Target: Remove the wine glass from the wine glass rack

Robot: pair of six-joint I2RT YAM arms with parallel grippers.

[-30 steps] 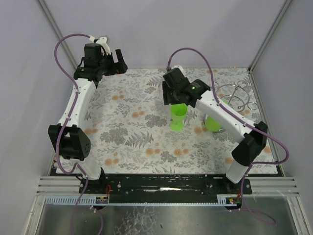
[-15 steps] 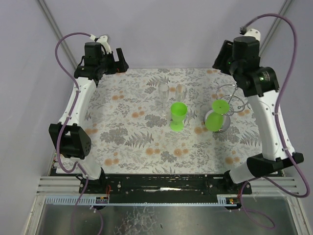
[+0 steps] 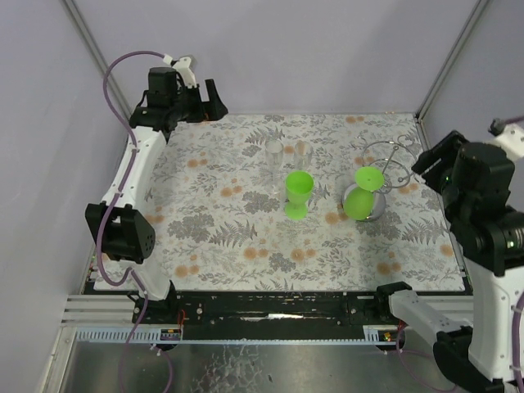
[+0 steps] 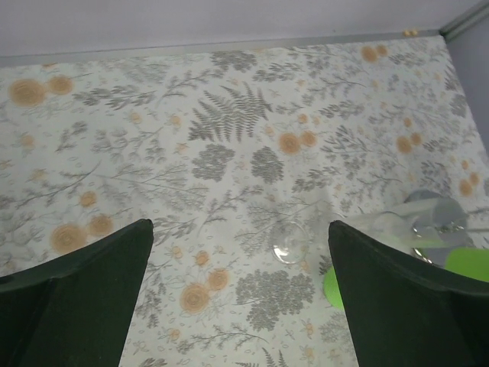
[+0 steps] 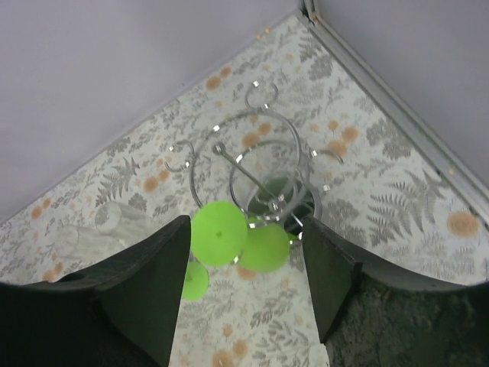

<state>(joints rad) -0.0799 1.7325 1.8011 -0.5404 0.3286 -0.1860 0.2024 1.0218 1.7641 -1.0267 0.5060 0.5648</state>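
A green wine glass (image 3: pixel 359 204) hangs upside down on the silver wire wine glass rack (image 3: pixel 390 144) at the right of the table. From the right wrist its foot disc (image 5: pixel 219 233) and bowl show below the wine glass rack (image 5: pixel 246 176). My right gripper (image 5: pixel 246 223) is open, high above the rack, and holds nothing. From above, the right gripper (image 3: pixel 432 155) is at the right edge. A second green wine glass (image 3: pixel 298 193) stands free on the cloth. My left gripper (image 3: pixel 214 101) is open at the far left corner, and its fingers (image 4: pixel 76 298) are empty.
Two clear glasses (image 3: pixel 274 155) (image 3: pixel 301 152) stand behind the free green glass; one clear rim (image 4: pixel 290 242) shows in the left wrist view. The flowered cloth (image 3: pixel 221 237) covers the table. A metal frame rail (image 3: pixel 430 164) runs along the right side near the rack.
My right gripper has let go of the green glass at the middle of the cloth, and the arm has swung up and back to the right edge. The left gripper shifted slightly right.
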